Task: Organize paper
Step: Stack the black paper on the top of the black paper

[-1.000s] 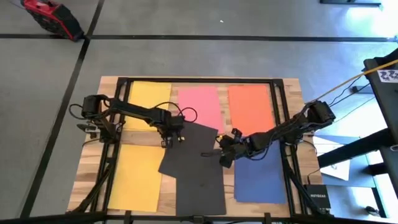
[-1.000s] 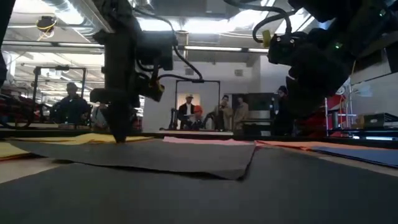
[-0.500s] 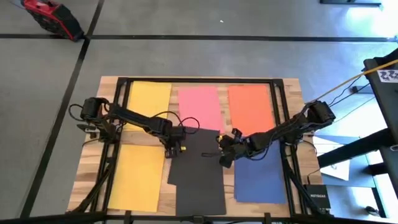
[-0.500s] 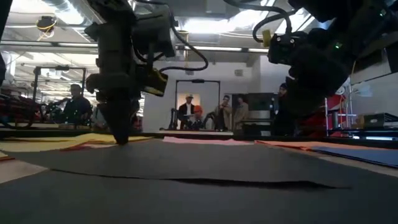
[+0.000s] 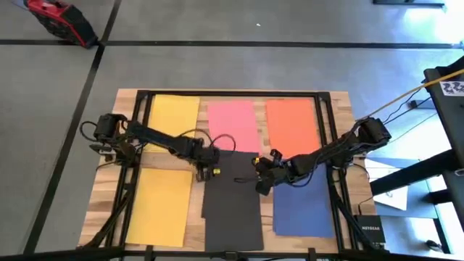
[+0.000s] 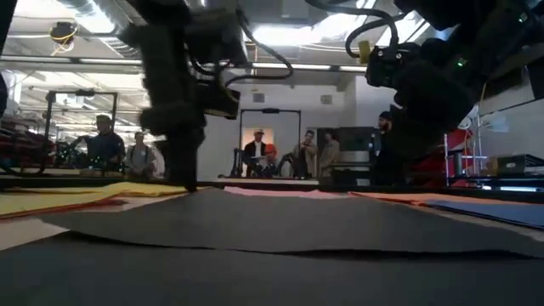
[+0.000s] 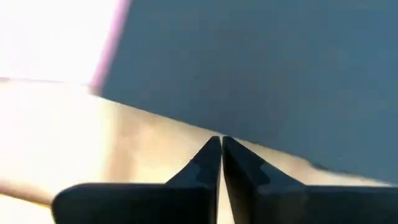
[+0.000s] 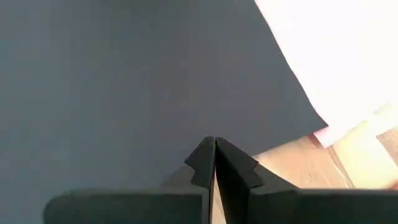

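Pale wooden table (image 5: 109,210) — seven paper sheets (image 5: 232,210) flat on it — two rows

Both arms meet over the middle of the table (image 5: 341,101). The left gripper (image 5: 205,172) and the right gripper (image 5: 259,175) stand at either side of the black paper (image 5: 232,206), so that middle spot is crowded. The near left and far parts lie open, with only flat paper there.

left pincer (image 7: 221,144) | fingers (image 7: 199,168) pressed together, tips meeting | tips at edge of black sheet (image 7: 267,68) | bare desk (image 7: 93,137) beneath | pink strip (image 7: 109,46) along sheet's side | washed-out white patch beyond
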